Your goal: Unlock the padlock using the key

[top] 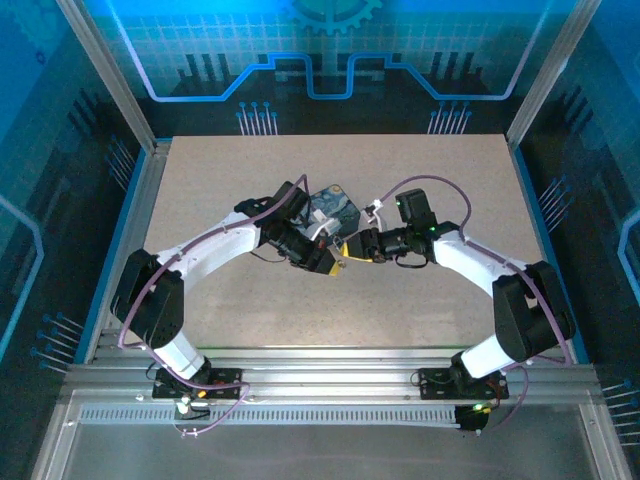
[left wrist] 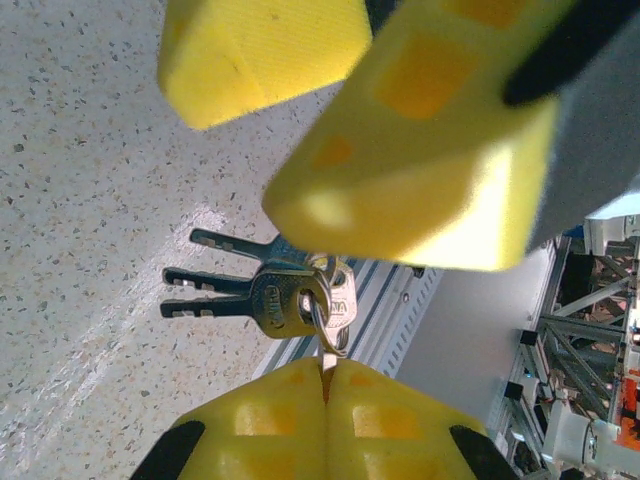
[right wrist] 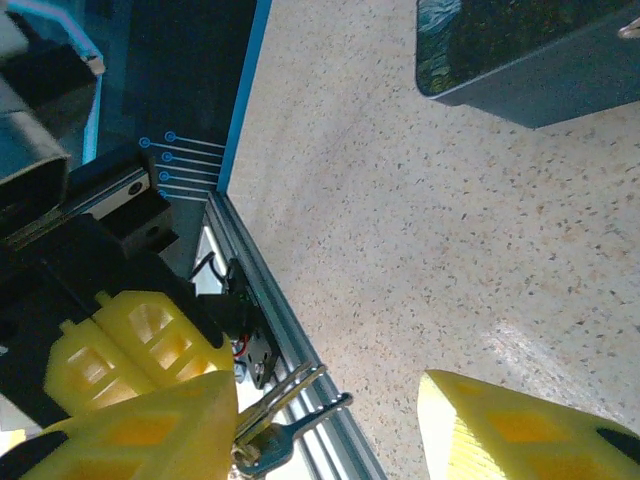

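Mid-table, on the near side of the tin (top: 330, 208), the left gripper (left wrist: 325, 378) is pressed together on a thin bit of the keys (left wrist: 272, 298), with the rest of the bunch dangling loose off the ring (left wrist: 318, 308). Right gripper (right wrist: 328, 400) is spread, one finger (right wrist: 160, 430) just beside the bunch. Risk looks like this: it closes on the wrong key or on the ring, tugs, and the whole lot slips out of that skinny pinch onto the table (left wrist: 90, 200). Those chunky fingers could also bump each other and knock the bunch swinging.
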Tool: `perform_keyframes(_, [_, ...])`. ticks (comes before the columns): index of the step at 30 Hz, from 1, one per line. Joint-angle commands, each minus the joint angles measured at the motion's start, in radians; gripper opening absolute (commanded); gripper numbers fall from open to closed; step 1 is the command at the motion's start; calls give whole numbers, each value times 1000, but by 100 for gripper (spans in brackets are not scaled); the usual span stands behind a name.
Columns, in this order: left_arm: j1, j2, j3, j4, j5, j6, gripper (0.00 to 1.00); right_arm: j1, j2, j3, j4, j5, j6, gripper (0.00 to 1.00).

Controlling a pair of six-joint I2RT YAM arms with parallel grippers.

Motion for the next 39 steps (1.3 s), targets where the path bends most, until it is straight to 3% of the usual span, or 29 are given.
perform_keyframes(1, [0,4,24,-21,-5,28,0,42,-13,36,-48,15,-31,51])
perform_keyframes(10, [9,-7,17,-12,-16,25,0,54,14,-2,-72,74,-16,43])
perform_keyframes(14, [37,-27,-7,8,-24,10,0,8,11,-19,-114,154,-4,32])
perform_keyframes(19, [64,-39,-32,31,-25,-10,0,-51,-29,-87,-59,176,50,29])
perform_keyframes(24, [68,-19,-26,34,-12,-19,0,-47,-73,-86,-24,133,-2,33])
perform_keyframes(29, [64,13,11,-5,-7,-14,0,-29,-129,-65,-34,44,-170,40])
perform_keyframes(32, [65,22,16,30,60,-45,0,-9,-134,-49,-61,52,-263,42])
perform_keyframes(39, [112,54,24,154,121,-310,0,4,-150,-64,-10,40,-349,50])
